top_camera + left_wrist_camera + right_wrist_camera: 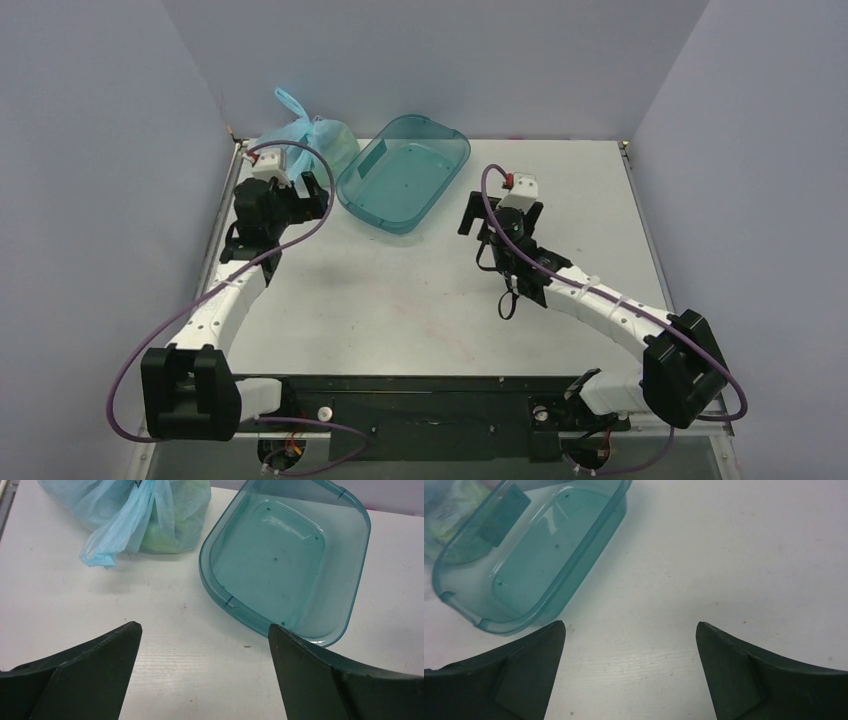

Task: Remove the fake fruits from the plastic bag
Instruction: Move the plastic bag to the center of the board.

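The left gripper (204, 626) hangs above the bare table (75, 605) with its two dark fingers (100, 670) spread wide and nothing between them. From it, in the left wrist view, the plastic bag (100, 500) sits at 11 o'clock, near but not touching. It is a crinkled pale blue bundle resting on the table, and one handle loop (115, 535) droops down its front to the surface. A green mass shows through the thin plastic, which looks to be the fake fruits (170, 527) inside. How many there are cannot be told, and no grapes can be made out. At 1 o'clock from the same gripper lies a teal transparent tub (350, 595), just beside the bag, with nothing in it.

The right gripper (629, 625) is likewise spread apart and holds nothing, poised over bare table. In its wrist view the tub (539, 555) lies at 10 o'clock, with a blurred pale shape beyond its far corner.

In the top view the bag (305, 140) stands at 11 o'clock on the table (420, 300), in the far left corner, and the tub (405, 175) lies at 12 o'clock. The left gripper (308, 192) is close below the bag, while the right gripper (480, 215) sits at 4 o'clock from the tub.
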Available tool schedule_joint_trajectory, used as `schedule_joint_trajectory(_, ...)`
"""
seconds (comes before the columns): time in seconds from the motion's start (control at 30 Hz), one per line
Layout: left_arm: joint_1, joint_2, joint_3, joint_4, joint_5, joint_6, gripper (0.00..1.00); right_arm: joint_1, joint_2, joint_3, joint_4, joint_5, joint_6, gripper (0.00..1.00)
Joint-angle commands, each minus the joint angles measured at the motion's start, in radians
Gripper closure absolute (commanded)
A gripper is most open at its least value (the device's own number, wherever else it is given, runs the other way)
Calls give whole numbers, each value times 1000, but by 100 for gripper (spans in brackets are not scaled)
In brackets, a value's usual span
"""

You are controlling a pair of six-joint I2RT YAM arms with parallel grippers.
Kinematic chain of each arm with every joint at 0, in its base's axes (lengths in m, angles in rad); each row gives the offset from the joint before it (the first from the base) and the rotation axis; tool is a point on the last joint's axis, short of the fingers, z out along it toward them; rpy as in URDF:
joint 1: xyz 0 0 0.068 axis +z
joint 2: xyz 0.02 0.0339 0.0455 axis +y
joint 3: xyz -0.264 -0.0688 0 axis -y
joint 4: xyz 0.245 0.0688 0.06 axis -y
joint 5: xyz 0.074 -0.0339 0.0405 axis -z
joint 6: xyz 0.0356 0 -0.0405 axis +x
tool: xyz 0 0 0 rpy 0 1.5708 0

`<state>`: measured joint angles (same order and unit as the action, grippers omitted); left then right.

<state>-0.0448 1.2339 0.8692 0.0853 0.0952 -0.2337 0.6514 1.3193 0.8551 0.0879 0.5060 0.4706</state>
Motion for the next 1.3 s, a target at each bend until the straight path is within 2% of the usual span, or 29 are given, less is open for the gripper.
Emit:
schedule_joint_trajectory(0.0, -15, 38, -27, 106, -23, -10, 1, 29, 11, 35, 1, -118, 129, 0)
schedule_joint_trajectory(0.2, 7, 156, -23, 180, 54, -112, 1, 34, -30, 28, -2, -227, 206, 0)
schedule_joint_trajectory(0.4, 27, 342, 135, 186, 98, -164, 1, 35, -79, -15, 58, -339, 219, 0)
schedule_joint_trajectory(0.67, 73, 523, 421, 40, -66, -19, 1, 42, -70, -74, 171, -439, 287, 0)
schedule_joint_trajectory(0.83, 84, 648, 612, -153, -177, 65, 1, 71, -24, -85, 220, -493, 320, 0)
schedule_joint_trajectory(1.0, 98, 789, 807, -360, -125, 106, 1, 86, -34, -59, 195, -462, 257, 0)
schedule_joint_trajectory(1.1, 101, 835, 810, -385, -56, 130, 0, 84, -47, -56, 170, -439, 220, 0)
schedule_joint_trajectory(1.2, 101, 822, 744, -341, 43, 147, 8, 82, -46, -39, 160, -468, 208, 0)
schedule_joint_trajectory(1.27, 102, 807, 694, -320, 49, 141, 17, 84, -47, -32, 150, -466, 191, 0)
